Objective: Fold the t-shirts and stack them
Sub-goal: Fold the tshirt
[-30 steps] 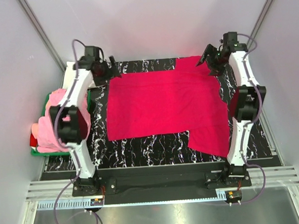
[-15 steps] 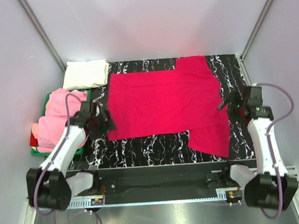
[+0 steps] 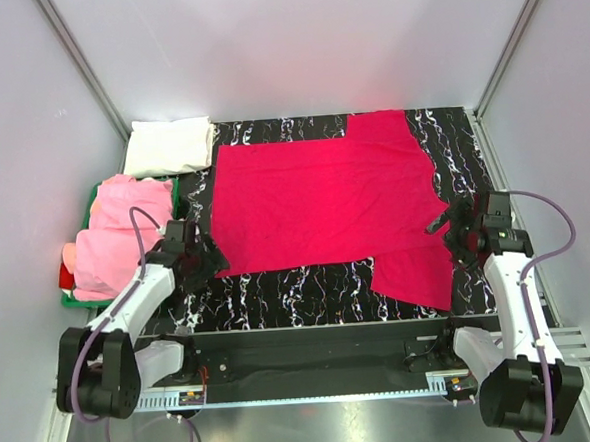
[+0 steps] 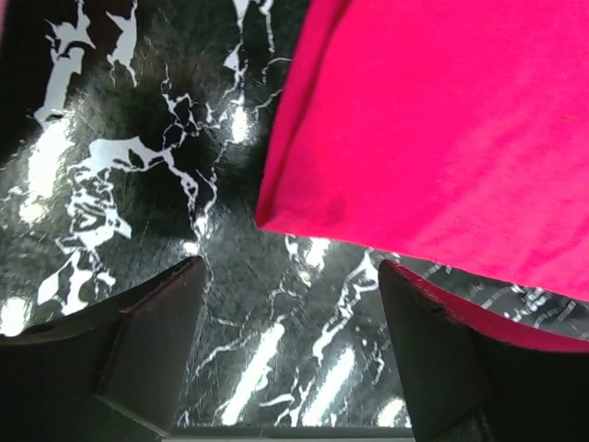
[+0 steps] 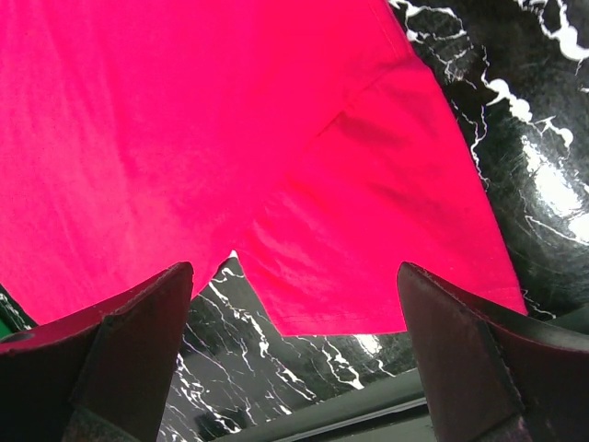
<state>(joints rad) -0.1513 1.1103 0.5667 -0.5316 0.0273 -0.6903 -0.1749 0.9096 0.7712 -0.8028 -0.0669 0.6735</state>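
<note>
A crimson-red t-shirt (image 3: 324, 199) lies spread flat on the black marbled table (image 3: 299, 286), sleeves at the far right and near right. My left gripper (image 3: 209, 258) is open and empty, above the shirt's near-left corner (image 4: 276, 216). My right gripper (image 3: 446, 234) is open and empty, above the near-right sleeve (image 5: 386, 239). A folded white t-shirt (image 3: 170, 145) lies at the far left. Pink t-shirts (image 3: 120, 232) are piled in the green tray (image 3: 75, 302).
The green tray stands at the table's left edge. Grey walls close in the back and both sides. The metal rail (image 3: 314, 365) with the arm bases runs along the near edge. Bare marbled table shows in front of the shirt.
Both arms have swung back from the shirt's far corners to its near corners, now low over the table. The red shirt lies where it was.
</note>
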